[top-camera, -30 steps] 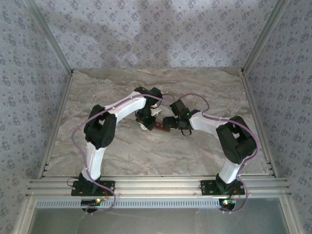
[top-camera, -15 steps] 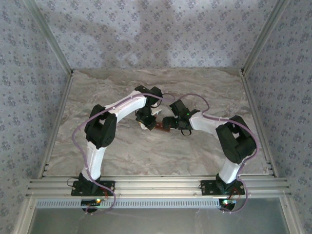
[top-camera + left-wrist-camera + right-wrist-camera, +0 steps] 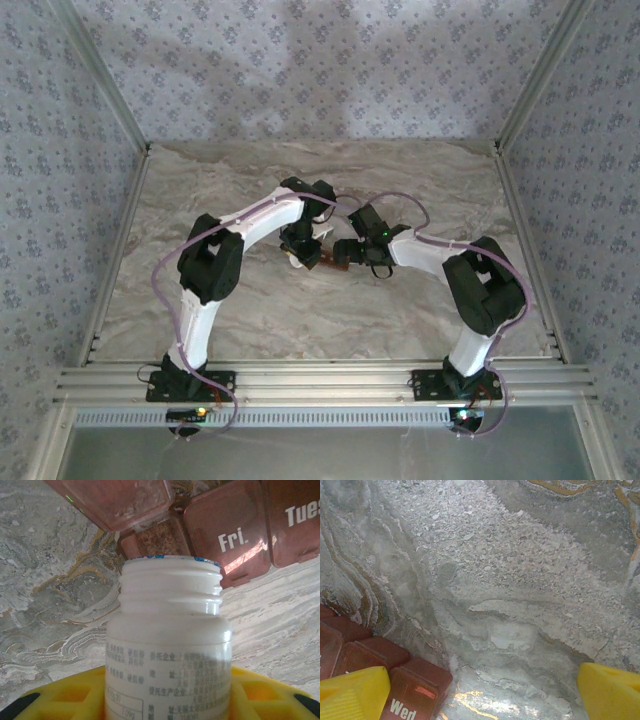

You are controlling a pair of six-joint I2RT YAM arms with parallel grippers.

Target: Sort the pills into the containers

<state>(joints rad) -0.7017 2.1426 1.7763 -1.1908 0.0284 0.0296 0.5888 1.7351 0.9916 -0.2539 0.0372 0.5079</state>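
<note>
Grips with the left hand (image 3: 167, 690) a white bottle (image 3: 170, 630), pinched low on its body between yellow fingers (image 3: 70, 695). Holds it uncapped, with a bare threaded neck, blue flecks along the rim and small print on the label. Points the bottle's mouth toward the containers (image 3: 225, 535), a dark red-brown strip lying on the marbled tabletop (image 3: 45, 580) just past the rim. Reads "Fri." on one shut cover and "Tues" on the next, cut off at the frame edge. Shows one lid (image 3: 120, 500) swung up beside "Fri.", with the opened compartment (image 3: 155, 540) directly beyond the bottle's mouth; cannot tell whether anything lies inside.

Spreads the right hand (image 3: 482, 690) wide, with yellow fingertips (image 3: 352, 695) at the two lower corners of the right wrist view and bare tabletop between. Overlaps the strip's end with the fingertip at lower left, beside a cover marked "Wed"; cannot tell whether touching or just above.

From above, brings both hands close together at mid-tabletop, with the left arm (image 3: 215, 270) reaching in from the left, the right arm (image 3: 480, 290) from the right, and the strip between the two hands.
</note>
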